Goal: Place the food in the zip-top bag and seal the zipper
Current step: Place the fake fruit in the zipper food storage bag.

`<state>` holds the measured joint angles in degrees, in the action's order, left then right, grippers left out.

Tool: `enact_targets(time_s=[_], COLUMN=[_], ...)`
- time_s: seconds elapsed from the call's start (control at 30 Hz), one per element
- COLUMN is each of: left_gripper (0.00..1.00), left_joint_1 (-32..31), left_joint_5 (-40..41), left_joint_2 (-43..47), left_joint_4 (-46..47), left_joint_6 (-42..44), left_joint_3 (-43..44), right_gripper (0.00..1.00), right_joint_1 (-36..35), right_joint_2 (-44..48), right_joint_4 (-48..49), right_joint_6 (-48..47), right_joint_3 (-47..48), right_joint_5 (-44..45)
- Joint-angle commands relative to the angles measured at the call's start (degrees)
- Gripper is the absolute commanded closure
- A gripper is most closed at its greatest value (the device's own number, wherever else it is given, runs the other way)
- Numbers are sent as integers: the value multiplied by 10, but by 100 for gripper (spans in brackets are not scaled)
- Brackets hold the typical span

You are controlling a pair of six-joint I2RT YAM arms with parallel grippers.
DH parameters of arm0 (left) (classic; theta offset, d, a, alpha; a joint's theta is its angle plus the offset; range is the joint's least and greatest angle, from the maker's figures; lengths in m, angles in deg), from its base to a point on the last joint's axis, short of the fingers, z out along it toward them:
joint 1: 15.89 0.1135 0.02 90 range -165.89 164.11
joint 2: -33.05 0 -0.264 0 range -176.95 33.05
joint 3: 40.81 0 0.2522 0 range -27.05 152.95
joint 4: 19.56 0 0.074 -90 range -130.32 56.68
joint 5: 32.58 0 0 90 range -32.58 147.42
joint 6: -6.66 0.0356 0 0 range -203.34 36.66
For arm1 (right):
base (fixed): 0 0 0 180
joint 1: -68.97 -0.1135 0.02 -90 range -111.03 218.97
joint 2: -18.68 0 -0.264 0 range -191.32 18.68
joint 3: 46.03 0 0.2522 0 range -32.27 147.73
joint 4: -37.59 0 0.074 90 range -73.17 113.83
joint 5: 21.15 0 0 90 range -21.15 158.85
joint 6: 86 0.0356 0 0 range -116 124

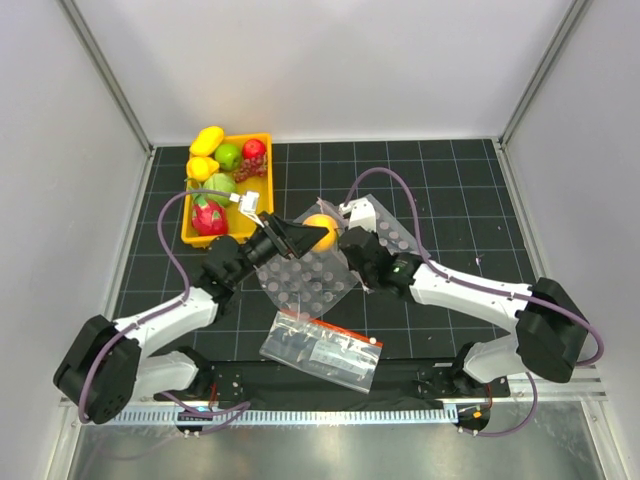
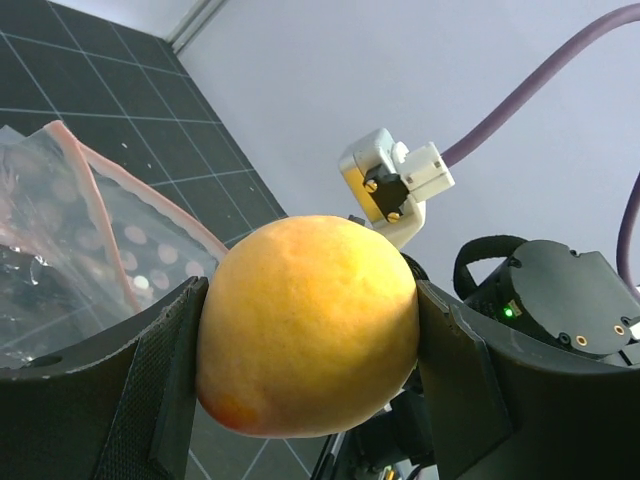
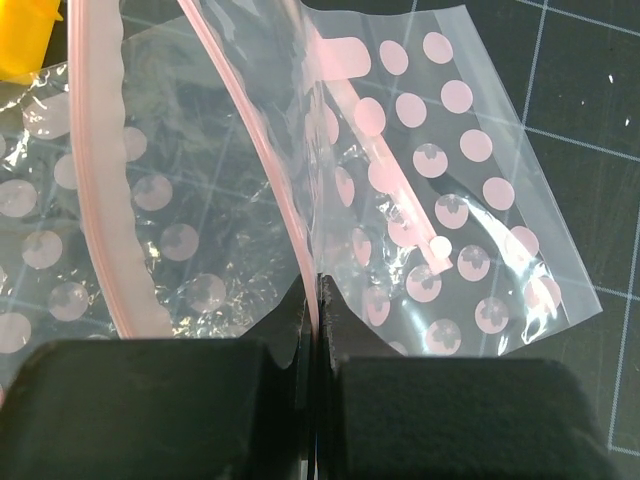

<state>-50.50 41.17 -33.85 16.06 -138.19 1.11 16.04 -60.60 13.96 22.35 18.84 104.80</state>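
My left gripper [image 1: 312, 236] is shut on an orange peach [image 1: 321, 231], held above the table right beside my right gripper [image 1: 345, 235]. In the left wrist view the peach [image 2: 308, 325] fills the gap between both pads [image 2: 170, 370]. My right gripper [image 3: 318, 285] is shut on the thin pink-red zipper [image 3: 268, 150] of the clear zip-top bag [image 3: 250, 265] and holds that lip up; the other lip [image 3: 98, 180] hangs apart, so the mouth gapes. The bag [image 2: 40, 220] and its zipper [image 2: 95, 195] show just left of the peach. More fruits, such as a green apple [image 1: 228, 156], lie in the tray.
A yellow tray [image 1: 264, 195] at the back left holds lemon-like pieces [image 1: 207, 140], a bigger green fruit [image 1: 219, 186] and red fruits. The clear zip-top bag has rows of round dots [image 1: 305, 285]. A printed clear bag with a red band [image 1: 322, 347] lies near the front edge.
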Motion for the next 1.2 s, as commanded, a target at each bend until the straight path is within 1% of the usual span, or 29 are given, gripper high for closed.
enact_targets(time_s=[0.0,0.1,0.2,0.33,0.4,0.43,0.47,0.5,0.57,0.6,0.7,0.77,0.8,0.9,1.17], left_gripper=[99,100,100,99,100,100,99,99,99,99,98,97,96,94,93], left_joint_1=[-5,-10,-12,-22,-27,-28,-33,-36,-50,-56,-73,-82,-85,-92,-107], left_joint_5=[16,17,37,54,70,78,88,112,142,174,203,219,233,254,264], left_joint_2=[-16,-51,-83,-115,-117,-111,-105,-98,-81,-76,-78,-89,-93,-99,-101], left_joint_4=[41,41,7,-63,-85,-111,-127,-142,-204,-221,-277,-305,-334,-362,-375], left_joint_6=[12,28,33,54,62,67,84,95,134,146,170,178,185,195,192], left_joint_3=[-3,7,19,50,59,62,66,69,87,94,118,142,151,173,182], right_gripper=[99,99,99,99,99,99,99,99,99,99,99,99,99,99,99], right_joint_1=[-5,-4,-4,-4,-4,-4,-4,-4,-4,-4,-9,-16,-28,-44,-55], right_joint_2=[20,30,41,55,58,60,61,59,57,56,53,48,44,32,33], right_joint_4=[43,51,52,64,63,63,61,61,61,61,60,56,52,47,49], right_joint_6=[6,7,8,7,6,6,6,5,5,4,-5,-16,-18,-25,-24], right_joint_3=[6,-1,-6,-16,-18,-18,-18,-19,-16,-15,-14,-7,-3,7,9], right_joint_5=[-3,-12,-10,-16,-13,-10,-10,-10,-17,-19,-23,-2,10,33,8])
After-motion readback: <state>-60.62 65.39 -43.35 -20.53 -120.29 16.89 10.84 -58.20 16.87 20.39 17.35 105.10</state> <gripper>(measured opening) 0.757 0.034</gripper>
